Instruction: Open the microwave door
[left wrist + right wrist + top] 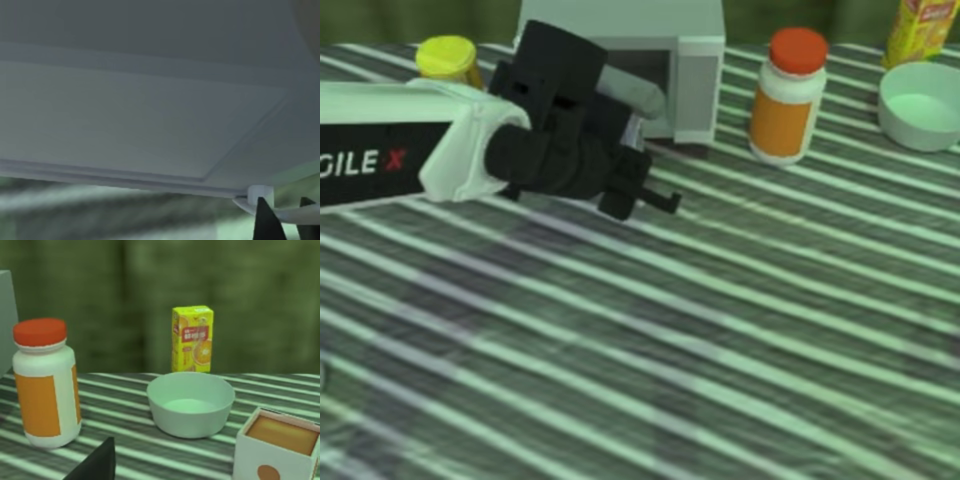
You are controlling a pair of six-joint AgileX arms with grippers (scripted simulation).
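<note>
My left arm reaches in from the table's left, its gripper (655, 200) low at the front of the microwave (630, 45), which stands at the back of the striped table (720, 350). The door (635, 95) angles out from the body, partly open. I cannot tell how far the fingers (265, 220) are spread or whether they hold anything. My right arm is out of sight from above. Right of the microwave stand a bottle (787, 95) and a bowl (920, 105).
</note>
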